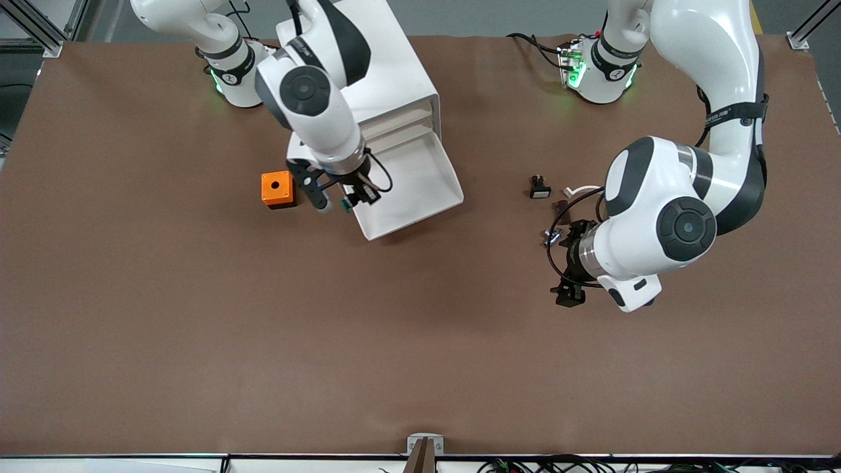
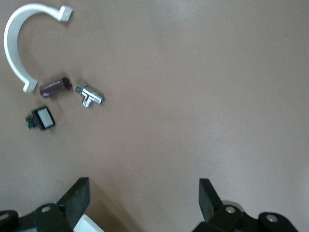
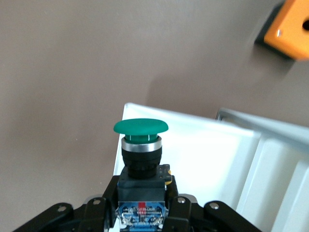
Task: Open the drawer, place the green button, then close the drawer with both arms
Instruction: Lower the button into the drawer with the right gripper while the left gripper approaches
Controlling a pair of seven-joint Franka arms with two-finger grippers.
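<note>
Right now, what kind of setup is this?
Likely a robotics lab bench: two Franka arms bolted at a brown table, aluminium framing at its corners, and small test parts like the button beside an orange cube.

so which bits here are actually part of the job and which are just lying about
Part of the job:
- button, held in the right pincer over the open drawer's front edge
- drawer, pulled open
- left pincer, open, waiting over bare table

Lying about:
- orange cube
- black part with white face
- white curved clip
- chrome fitting
- brown block

Brown table (image 1: 164, 328) carries white cabinet (image 1: 387, 72), orange cube (image 1: 278, 189), black/white part (image 1: 539, 190), white clip (image 1: 581, 190), metal fitting (image 2: 90, 94).
</note>
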